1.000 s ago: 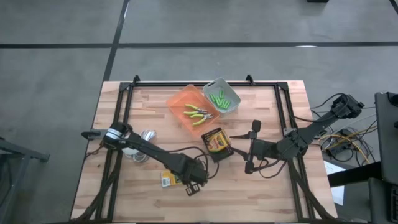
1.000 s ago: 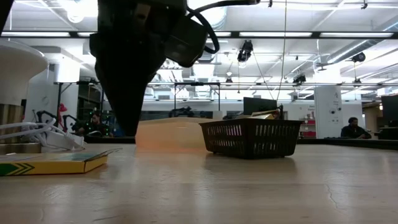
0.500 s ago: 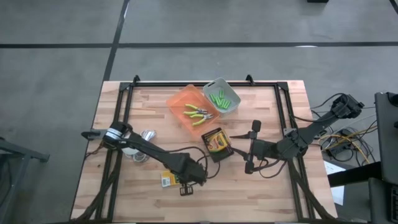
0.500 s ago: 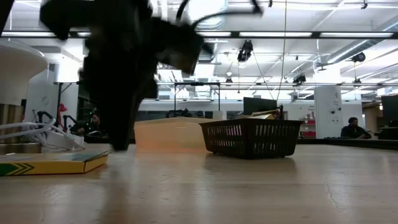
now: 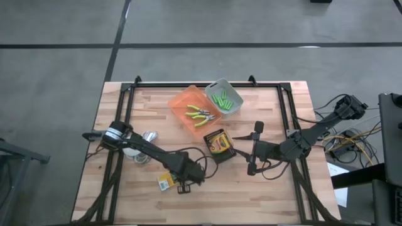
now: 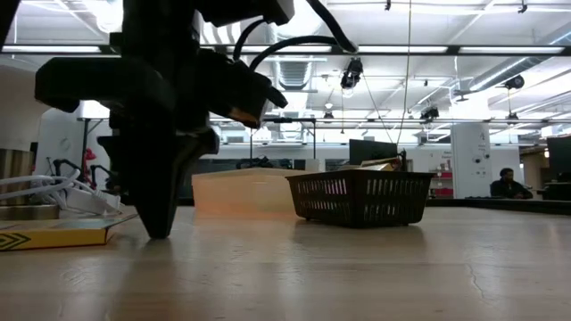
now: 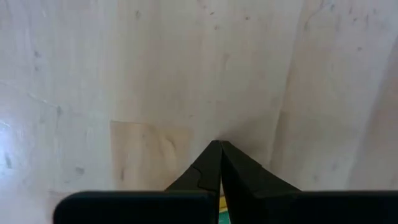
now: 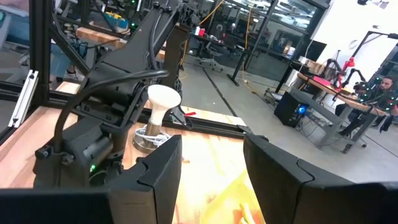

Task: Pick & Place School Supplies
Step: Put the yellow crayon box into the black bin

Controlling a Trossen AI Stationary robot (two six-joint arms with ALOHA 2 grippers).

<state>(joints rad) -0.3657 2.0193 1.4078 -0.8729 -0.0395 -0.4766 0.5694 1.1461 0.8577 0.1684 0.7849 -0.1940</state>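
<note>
Left gripper jaws shut, empty, tip on the table beside the yellow box at its 3 o'clock. Open jaws before descending over it. Right gripper open, idle.

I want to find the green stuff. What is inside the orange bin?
Two green-handled pliers lie inside the orange bin. Most of the bin's floor shows bare. Nothing covers them, so nothing else seems hidden there.

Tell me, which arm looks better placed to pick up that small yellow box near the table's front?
Probably the left. Its gripper, fingers shut, is down at the table right beside the small yellow box. The right gripper waits farther off, by the larger box.
</note>
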